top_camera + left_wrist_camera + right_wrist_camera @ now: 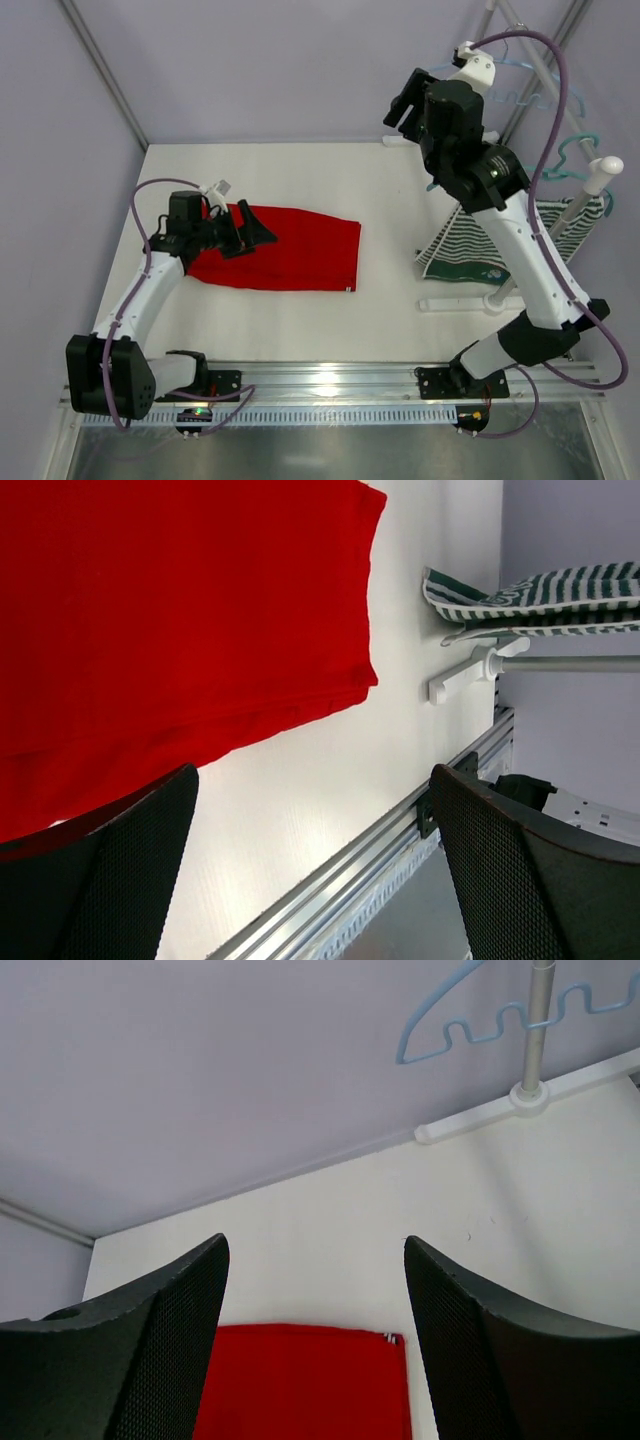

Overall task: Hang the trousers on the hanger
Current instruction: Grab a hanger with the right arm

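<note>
The red trousers (295, 250) lie folded flat on the white table, left of centre. They also show in the left wrist view (180, 610) and the right wrist view (300, 1385), with striped trim at one corner. My left gripper (256, 232) (310, 865) is open and empty over the trousers' left end, with one finger above the cloth edge. My right gripper (403, 108) (315, 1345) is open and empty, raised high over the back of the table. The pale blue hanger (520, 95) (480, 1020) hangs on the rack at the back right.
A white rack with a pole (535, 1030) and foot bars (465, 303) stands at the right. It carries a darker teal hanger (575, 150) and a green-and-white striped garment (470, 250) (540, 595). A metal rail (330, 385) runs along the near edge.
</note>
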